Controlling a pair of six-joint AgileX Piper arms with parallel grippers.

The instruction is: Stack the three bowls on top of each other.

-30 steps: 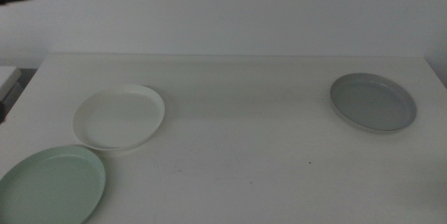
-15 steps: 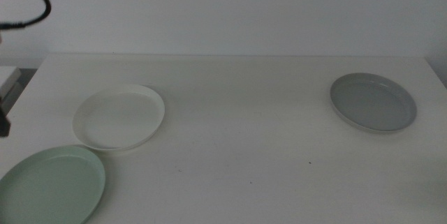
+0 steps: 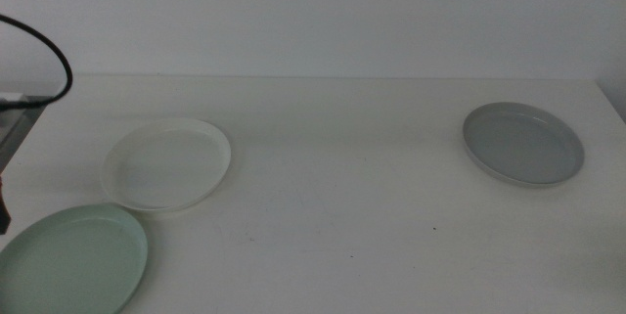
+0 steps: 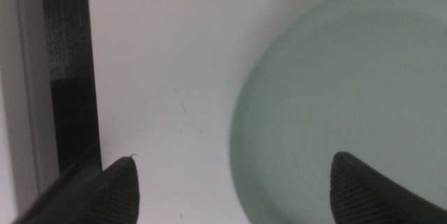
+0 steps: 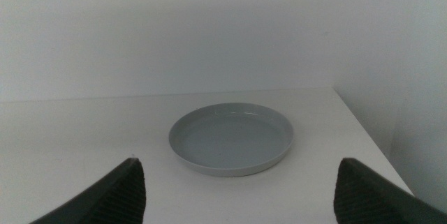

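Note:
Three bowls lie on the white table (image 3: 352, 206), the white and mint ones right next to each other. The white bowl (image 3: 166, 165) is at the left, the pale mint green bowl (image 3: 70, 260) at the front left corner, and the grey bowl (image 3: 523, 143) at the right. My left gripper (image 4: 235, 158) hangs open above the mint bowl's (image 4: 349, 98) outer rim, one jaw over the bowl and the other over bare table. In the middle view only the left arm's cable (image 3: 61, 71) and a dark bit of the arm at the left edge show. My right gripper (image 5: 239, 161) stands open, facing the grey bowl (image 5: 230, 139) from a distance, and is out of the middle view.
The table's left edge, with a dark gap (image 4: 70, 77) beyond it, runs close beside my left gripper. A white wall (image 3: 313, 11) rises behind the table. The table's right edge (image 5: 363, 133) passes just beyond the grey bowl.
The left arm's cable has swung down and further into the middle view, and a dark part at the left edge has dropped lower. The bowls have not moved.

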